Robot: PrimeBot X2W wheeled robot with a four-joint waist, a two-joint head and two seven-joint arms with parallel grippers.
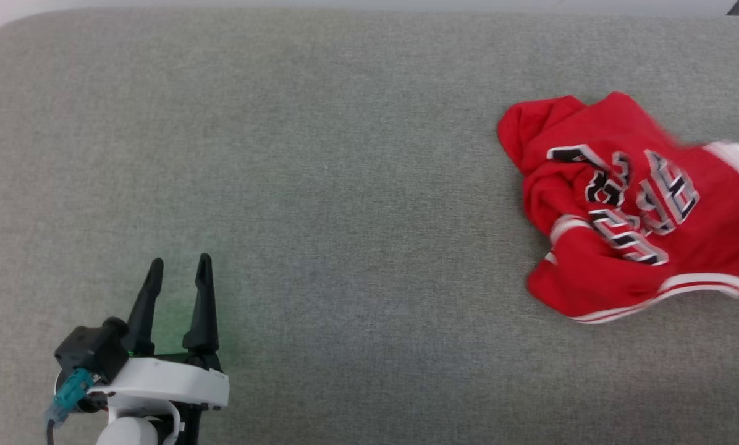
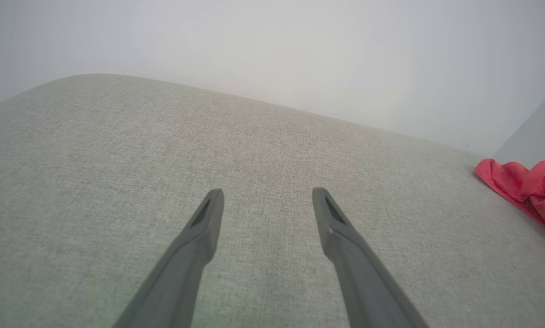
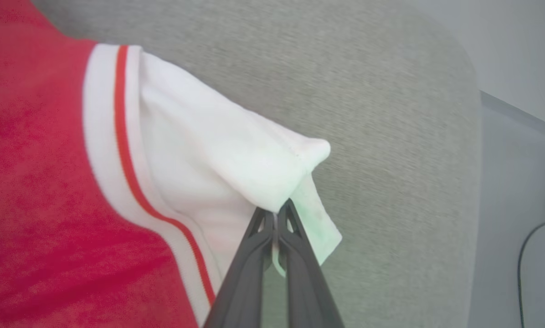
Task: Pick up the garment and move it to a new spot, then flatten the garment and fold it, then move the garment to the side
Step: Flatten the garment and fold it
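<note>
The garment [image 1: 629, 210] is a red jersey with black white-outlined lettering and white striped trim, lying crumpled at the right of the grey cushion; its red edge [image 2: 527, 189] peeks in at the right of the left wrist view. In the right wrist view my right gripper [image 3: 276, 210] is shut on the garment's white sleeve [image 3: 218, 150], pinching the cloth between its fingertips. My left gripper [image 1: 180, 267] stands open at the lower left, far from the garment, with nothing between its fingers [image 2: 208, 218].
A broad grey fabric cushion [image 1: 320, 185] carries everything, with wide bare room left of the garment. Its rounded far edge meets a pale wall [image 2: 300, 54]. Past the cushion's right end are a pale floor and a dark cable [image 3: 525, 255].
</note>
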